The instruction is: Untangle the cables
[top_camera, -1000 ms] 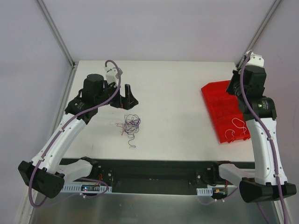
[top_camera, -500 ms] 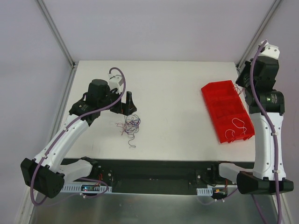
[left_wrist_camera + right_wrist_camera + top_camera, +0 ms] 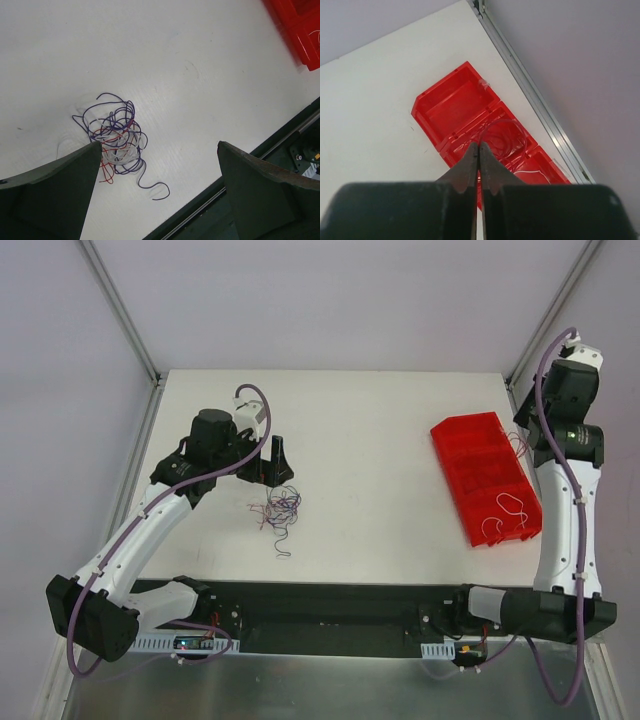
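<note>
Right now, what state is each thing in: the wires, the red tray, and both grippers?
Tangled wires: knotted in a loose heap on the table, not gripped.
Red tray: flat on the table, thin wires lying in some compartments.
Left gripper: open, close by the heap.
Right gripper: shut, raised over the tray; whether it pinches a wire is unclear.

The top external camera looks down from above and behind the arm bases over the whole table (image 3: pixel 380 440). The left wrist camera looks down closely on the cables (image 3: pixel 114 135) just ahead of the left gripper (image 3: pixel 159 146). The right wrist camera, higher up, looks down on the red tray (image 3: pixel 451 107) below the right gripper (image 3: pixel 479 146). All three views share the red tray.
</note>
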You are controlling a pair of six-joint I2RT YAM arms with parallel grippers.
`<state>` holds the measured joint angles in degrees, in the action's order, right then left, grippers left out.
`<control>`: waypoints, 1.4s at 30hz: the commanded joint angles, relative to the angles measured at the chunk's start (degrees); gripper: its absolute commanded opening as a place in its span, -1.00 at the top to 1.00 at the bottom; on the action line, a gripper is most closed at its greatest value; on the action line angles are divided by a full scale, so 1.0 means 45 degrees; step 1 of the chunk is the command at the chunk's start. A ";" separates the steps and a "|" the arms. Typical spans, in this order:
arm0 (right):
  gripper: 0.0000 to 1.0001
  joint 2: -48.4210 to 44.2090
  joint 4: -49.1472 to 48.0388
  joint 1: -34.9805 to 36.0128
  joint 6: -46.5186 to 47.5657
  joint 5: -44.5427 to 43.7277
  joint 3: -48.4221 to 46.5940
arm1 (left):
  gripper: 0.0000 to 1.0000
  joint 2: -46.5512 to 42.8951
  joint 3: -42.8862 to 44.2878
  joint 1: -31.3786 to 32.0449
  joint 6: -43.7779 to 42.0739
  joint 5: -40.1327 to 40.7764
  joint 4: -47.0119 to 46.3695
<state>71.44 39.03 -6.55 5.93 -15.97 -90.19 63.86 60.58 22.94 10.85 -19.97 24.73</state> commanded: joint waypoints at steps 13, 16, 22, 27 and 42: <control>1.00 0.1642 -0.3260 -0.0634 -0.0810 0.0636 0.4182 | -0.98 -0.0049 0.0035 0.0117 -0.0283 -0.0328 -0.0320; 1.00 0.2501 -0.3535 -0.0908 -0.0967 0.0989 0.4300 | -0.98 -0.0049 0.0054 0.0117 -0.0283 -0.0328 -0.0320; 1.00 0.3907 -0.4376 -0.1201 -0.1162 0.1906 0.4341 | -0.98 -0.0069 0.0015 0.0117 -0.0302 -0.0290 -0.0320; 1.00 0.4845 -0.4201 -0.1299 -0.1942 0.2102 0.4242 | -0.98 -0.0108 0.0015 0.0117 -0.0322 -0.0270 -0.0320; 1.00 0.6018 -0.4415 -0.1631 -0.1885 0.1008 0.5317 | -0.98 -0.0049 -0.0004 0.0117 -0.0361 -0.0270 -0.0320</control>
<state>96.49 20.78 -13.17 -2.76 -10.11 -64.27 63.86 60.58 22.94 10.81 -20.53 24.71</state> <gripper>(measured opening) 0.009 0.990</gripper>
